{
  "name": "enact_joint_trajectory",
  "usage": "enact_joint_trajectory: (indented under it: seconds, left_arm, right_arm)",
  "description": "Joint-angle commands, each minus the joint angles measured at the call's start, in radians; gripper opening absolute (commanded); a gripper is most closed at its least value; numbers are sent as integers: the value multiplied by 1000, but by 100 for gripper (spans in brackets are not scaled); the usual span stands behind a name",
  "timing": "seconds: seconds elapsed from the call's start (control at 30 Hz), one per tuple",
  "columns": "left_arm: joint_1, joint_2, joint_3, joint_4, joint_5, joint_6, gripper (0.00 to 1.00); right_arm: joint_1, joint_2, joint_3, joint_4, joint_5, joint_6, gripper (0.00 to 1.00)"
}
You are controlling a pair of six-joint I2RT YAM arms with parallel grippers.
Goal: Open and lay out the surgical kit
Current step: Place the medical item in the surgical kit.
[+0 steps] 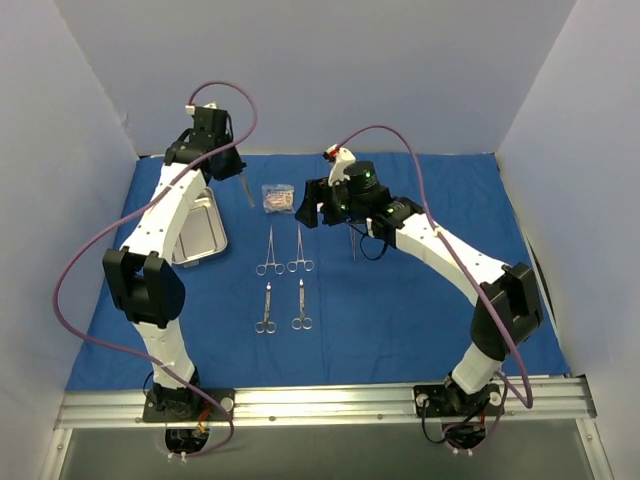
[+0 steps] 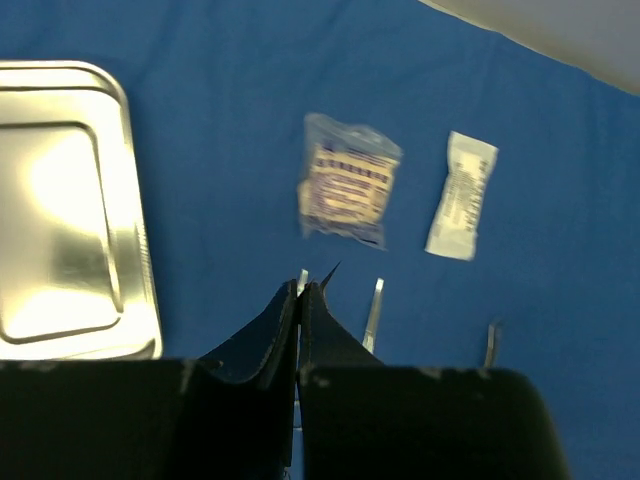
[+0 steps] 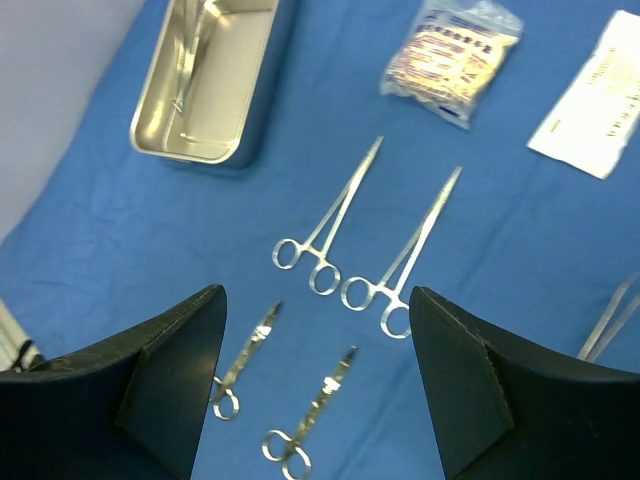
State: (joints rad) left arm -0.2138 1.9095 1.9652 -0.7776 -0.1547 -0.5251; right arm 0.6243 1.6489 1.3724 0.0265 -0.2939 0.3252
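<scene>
Left gripper (image 2: 300, 292) was clamped shut on thin tweezers (image 1: 247, 191), just beside the steel tray (image 2: 140, 250). Right gripper (image 3: 318, 300) hung wide open over four scissors (image 1: 270, 252) laid in two rows on the blue cloth (image 1: 400, 320), with the packets (image 1: 278, 198) beyond.

On the cloth (image 1: 420, 320) the tray (image 1: 205, 238) lies at the left. Right of it, four scissor-like tools (image 1: 270, 252) lie in two rows of two. Two packets (image 3: 450, 45) lie side by side behind them, and tweezers (image 1: 351, 243) lie further right.

Cloth (image 1: 400, 320) blue; tray (image 2: 130, 200), scissors (image 3: 335, 200), tweezers (image 1: 248, 192) silver; packet (image 2: 462, 195) white w/ print; jaws black.
</scene>
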Motion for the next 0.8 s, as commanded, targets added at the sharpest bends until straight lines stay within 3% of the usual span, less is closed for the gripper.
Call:
enact_joint_trajectory:
  seconds: [0.0,0.27,0.57,0.77]
  left_arm:
    - [-35,-84,-37,101,29,-99,2]
    - [-171,-162,-100,127,-32,-157,2]
    - [-248,-178,-103,138,-77,-159,2]
    - [-279,-182,-101,136,-85,-153,2]
  right_arm:
    - [28,9,68,23,-30,43,69]
    - [60,29,114,-13,13,60,67]
    - [84,57,146,-22,44,67,61]
    - [84,84,175,-69,73,60,45]
